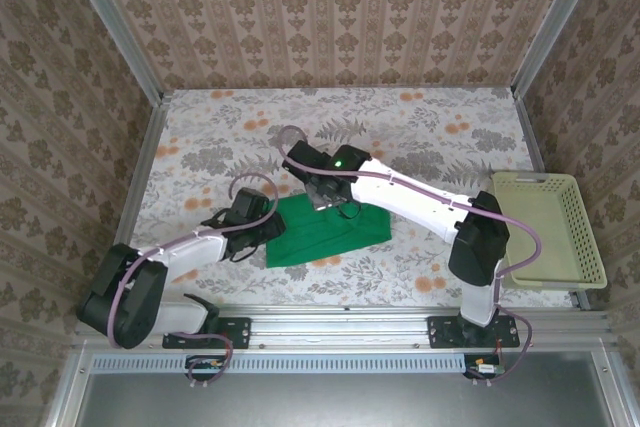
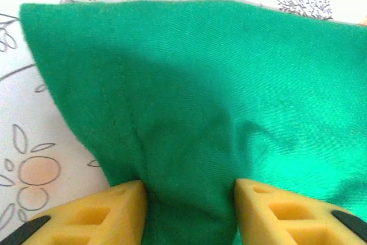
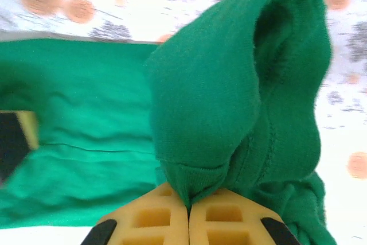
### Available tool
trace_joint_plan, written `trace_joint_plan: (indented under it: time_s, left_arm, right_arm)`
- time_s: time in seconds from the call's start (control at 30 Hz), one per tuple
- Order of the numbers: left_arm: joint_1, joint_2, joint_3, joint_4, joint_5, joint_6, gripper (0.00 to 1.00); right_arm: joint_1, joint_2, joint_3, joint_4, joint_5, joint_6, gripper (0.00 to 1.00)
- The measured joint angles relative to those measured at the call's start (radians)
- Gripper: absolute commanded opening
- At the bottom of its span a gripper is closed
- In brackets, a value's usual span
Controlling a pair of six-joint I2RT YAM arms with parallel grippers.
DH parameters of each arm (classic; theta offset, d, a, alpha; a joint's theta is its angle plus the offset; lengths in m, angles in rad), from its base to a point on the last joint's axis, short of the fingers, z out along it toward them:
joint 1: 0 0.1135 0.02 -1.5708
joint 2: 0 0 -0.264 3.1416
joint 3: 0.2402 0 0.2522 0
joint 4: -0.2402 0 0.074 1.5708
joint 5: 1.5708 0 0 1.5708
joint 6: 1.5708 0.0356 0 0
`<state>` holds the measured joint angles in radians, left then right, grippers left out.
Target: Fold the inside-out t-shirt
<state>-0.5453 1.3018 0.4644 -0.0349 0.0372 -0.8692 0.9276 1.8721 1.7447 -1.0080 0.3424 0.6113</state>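
The bright green t-shirt [image 1: 322, 237] lies partly folded on the flowered table, near the front and middle. My left gripper [image 1: 268, 229] is at its left edge. In the left wrist view the yellow fingers [image 2: 123, 206] stand apart, and a raised ridge of the t-shirt [image 2: 229, 73] bunches between them, touching both. The left gripper [image 2: 191, 192] is open around that ridge. My right gripper [image 1: 325, 197] is at the shirt's far edge. In the right wrist view the gripper [image 3: 188, 202] is shut on a lifted fold of the t-shirt [image 3: 212, 96], which arches up above the flat layer.
A pale yellow-green plastic basket [image 1: 560, 232] stands at the right edge of the table. Patterned walls close in the back and sides. A metal rail [image 1: 330, 319] runs along the front by the arm bases.
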Motion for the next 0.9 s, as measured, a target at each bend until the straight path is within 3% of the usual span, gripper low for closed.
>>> trace_joint_plan:
  time_s: [0.4,0.57,0.73,0.9]
  left_arm:
    - [-0.011,-0.083,-0.084,0.062,-0.023,-0.054,0.48]
    - [-0.009,-0.155,-0.104,0.001,-0.047,-0.068,0.56]
    - [0.034,-0.323,-0.129,-0.151,-0.087,-0.079,0.62]
    - [0.115,-0.521,-0.115,-0.315,-0.121,-0.051,0.65]
  right_arm:
    - [0.040,0.055,0.009,0.164,-0.190,0.138,0.01]
    - [0.047,0.097,0.024,0.199,-0.234,0.160,0.41]
    - [0.064,0.106,0.052,0.197,-0.284,0.111,0.58]
    - [0.102,-0.005,0.038,0.190,-0.220,0.021,0.62]
